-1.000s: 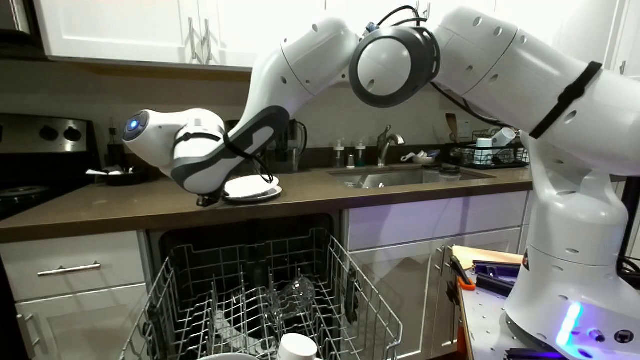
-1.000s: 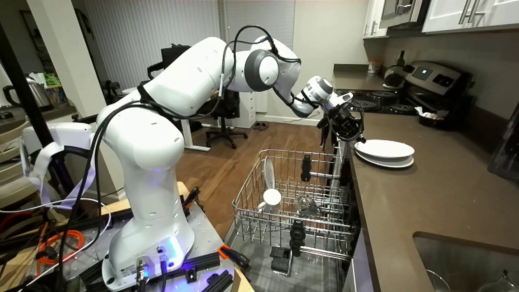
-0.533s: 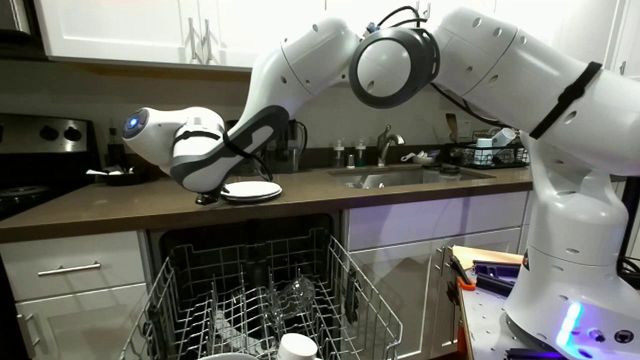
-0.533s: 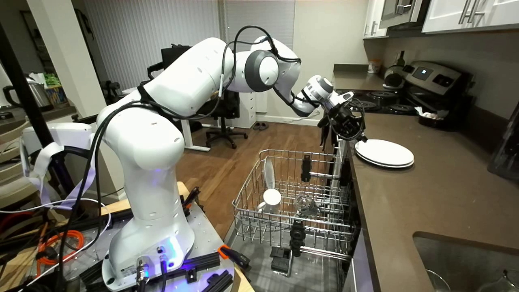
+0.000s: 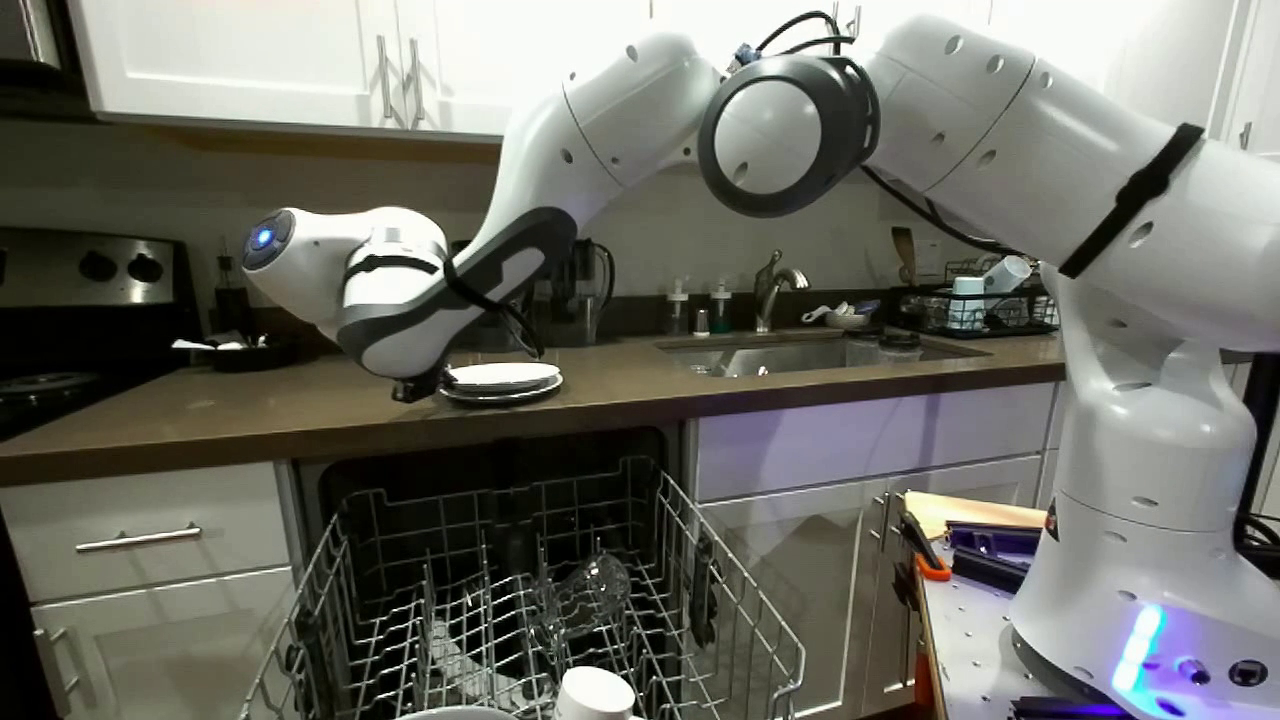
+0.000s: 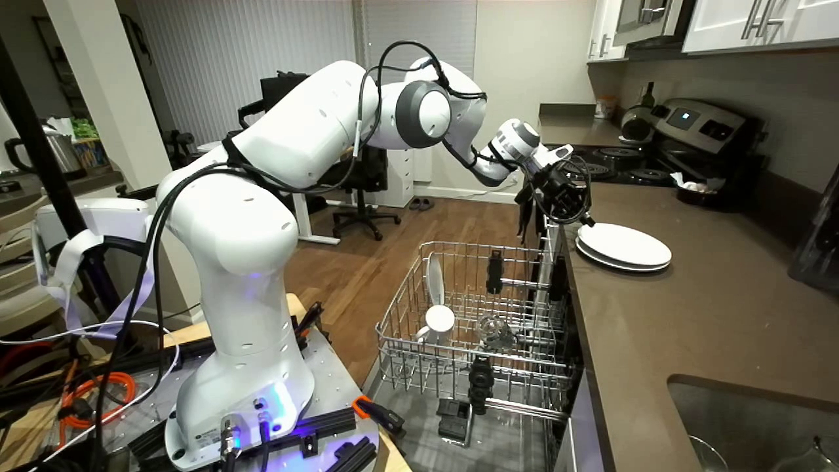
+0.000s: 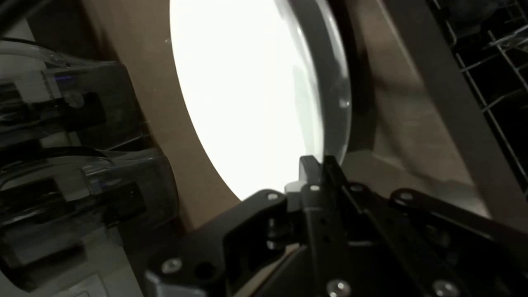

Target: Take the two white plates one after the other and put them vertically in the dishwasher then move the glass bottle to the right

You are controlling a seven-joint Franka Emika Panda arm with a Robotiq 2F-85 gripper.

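The upper plate (image 7: 249,90) is pinched by its rim in the near-closed gripper (image 7: 319,162); with so shallow a hold, it may be dropped when lifted.

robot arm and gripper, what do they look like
The arm is glossy white and rounded, with dark grey joint rings and black straps. Black cables loop along it, and a blue strip glows on its base. The gripper is black, with narrow fingers and silvery screws.
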